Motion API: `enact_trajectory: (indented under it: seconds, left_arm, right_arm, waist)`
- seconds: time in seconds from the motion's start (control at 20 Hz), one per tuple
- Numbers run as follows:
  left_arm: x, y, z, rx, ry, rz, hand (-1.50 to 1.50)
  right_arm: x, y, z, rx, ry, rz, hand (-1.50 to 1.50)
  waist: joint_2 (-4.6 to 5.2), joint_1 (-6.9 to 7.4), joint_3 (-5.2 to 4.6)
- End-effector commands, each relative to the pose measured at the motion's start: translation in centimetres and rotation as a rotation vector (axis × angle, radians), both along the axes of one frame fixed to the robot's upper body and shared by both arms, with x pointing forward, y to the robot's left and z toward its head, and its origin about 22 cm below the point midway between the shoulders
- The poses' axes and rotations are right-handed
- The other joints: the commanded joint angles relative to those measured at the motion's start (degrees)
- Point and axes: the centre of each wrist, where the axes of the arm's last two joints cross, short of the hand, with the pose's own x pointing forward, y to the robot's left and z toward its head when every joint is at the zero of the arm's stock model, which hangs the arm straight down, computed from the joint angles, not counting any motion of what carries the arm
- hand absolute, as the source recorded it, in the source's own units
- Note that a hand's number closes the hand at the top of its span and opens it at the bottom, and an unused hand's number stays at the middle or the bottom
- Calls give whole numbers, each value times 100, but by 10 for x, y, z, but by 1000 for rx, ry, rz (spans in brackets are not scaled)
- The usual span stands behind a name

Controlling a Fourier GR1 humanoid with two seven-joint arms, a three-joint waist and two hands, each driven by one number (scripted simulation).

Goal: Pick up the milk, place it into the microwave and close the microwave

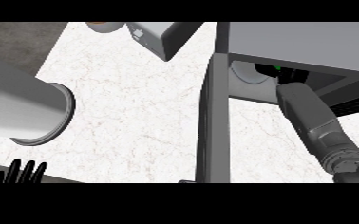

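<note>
- Your left hand [24,171] rests at the lower left edge over the tabletop [133,114], fingers straight up, released, holding nothing.
- The microwave door [214,123] stands open, edge-on, between both arms.
- Your right hand [284,73] reaches deep inside the microwave [294,42]; whether its fingers are clenched you cannot tell.
- The milk isn't plainly visible, probably hidden behind those fingers.

The table [140,118] looks like pale marble, smooth and matt, veined with faint reddish lines. At the right, the microwave [294,40] has a plain grey casing with a dull, metal-like finish, and its open door [214,123] is a darker matt grey. The right forearm [316,118] reaching inside is smooth grey with a soft sheen. At the left, a large grey cylinder [32,107] shows a satin, brushed-metal look. The left hand [24,172], near left, is matt black.
</note>
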Motion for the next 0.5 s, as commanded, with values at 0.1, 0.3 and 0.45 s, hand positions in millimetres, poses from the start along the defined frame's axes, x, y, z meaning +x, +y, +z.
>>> enact_trajectory:
  seconds: [0.1,0.3,0.45]
  left_arm:
    - [3,2,-1,25,0,-25,-150]
    - [11,5,-1,32,-3,-29,-150]
    - [13,-2,-2,21,-4,-27,-150]
  right_arm:
    - [-26,-24,-32,-151,115,-241,-150]
    - [0,34,-7,-165,100,147,-150]
    - [9,39,6,-157,106,220,-150]
  waist:
    - [54,195,12]
    - [-29,232,82]
    - [-53,181,87]
